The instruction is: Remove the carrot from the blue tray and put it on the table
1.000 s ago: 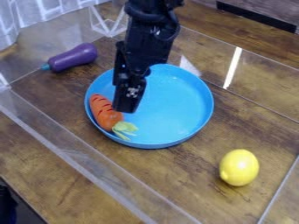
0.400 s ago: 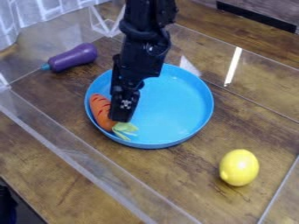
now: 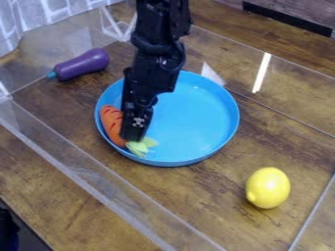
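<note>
As your pincer [image 3: 132, 129] hangs wide open, holding nothing, over the carrot [image 3: 113, 125] in the blue tray [image 3: 220, 138], you're lining up; next, straddle, then close.

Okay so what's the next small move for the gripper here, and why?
Probably lower the gripper slightly, then close it: its tips hang right over the carrot, which lies inside the blue tray, and the fingers stand open.
</note>
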You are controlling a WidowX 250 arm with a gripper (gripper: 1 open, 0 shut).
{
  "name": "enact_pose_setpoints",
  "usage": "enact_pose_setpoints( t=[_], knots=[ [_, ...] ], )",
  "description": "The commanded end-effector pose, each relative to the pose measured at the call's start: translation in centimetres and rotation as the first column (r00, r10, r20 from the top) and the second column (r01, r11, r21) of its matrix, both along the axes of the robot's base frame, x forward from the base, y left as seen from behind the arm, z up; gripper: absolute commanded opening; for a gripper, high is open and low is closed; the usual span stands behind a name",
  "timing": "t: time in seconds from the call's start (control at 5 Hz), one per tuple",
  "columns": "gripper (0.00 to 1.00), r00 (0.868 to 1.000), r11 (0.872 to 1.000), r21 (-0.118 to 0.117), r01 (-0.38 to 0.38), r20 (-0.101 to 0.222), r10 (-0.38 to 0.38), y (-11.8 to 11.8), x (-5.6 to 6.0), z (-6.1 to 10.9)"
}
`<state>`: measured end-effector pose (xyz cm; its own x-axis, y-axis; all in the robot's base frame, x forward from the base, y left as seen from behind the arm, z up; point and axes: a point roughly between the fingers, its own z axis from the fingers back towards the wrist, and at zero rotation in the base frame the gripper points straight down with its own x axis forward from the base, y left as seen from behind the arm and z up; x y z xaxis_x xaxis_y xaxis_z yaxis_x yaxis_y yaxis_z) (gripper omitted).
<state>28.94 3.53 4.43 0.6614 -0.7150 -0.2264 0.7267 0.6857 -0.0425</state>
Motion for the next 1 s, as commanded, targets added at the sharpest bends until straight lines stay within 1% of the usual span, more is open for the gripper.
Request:
enact_pose_setpoints(
  t=[0.0,0.2,0.8],
  knots=[
    [1.0,0.999,1.0,0.007,-0.03,0.025,0.03,1.07,0.4,0.22],
    [1.0,0.999,0.999,0.017,-0.042,0.022,0.041,1.28,0.51,-0.14],
    [1.0,0.997,0.997,0.039,-0.064,0.037,0.062,1.65,1.11,-0.74]
  ],
)
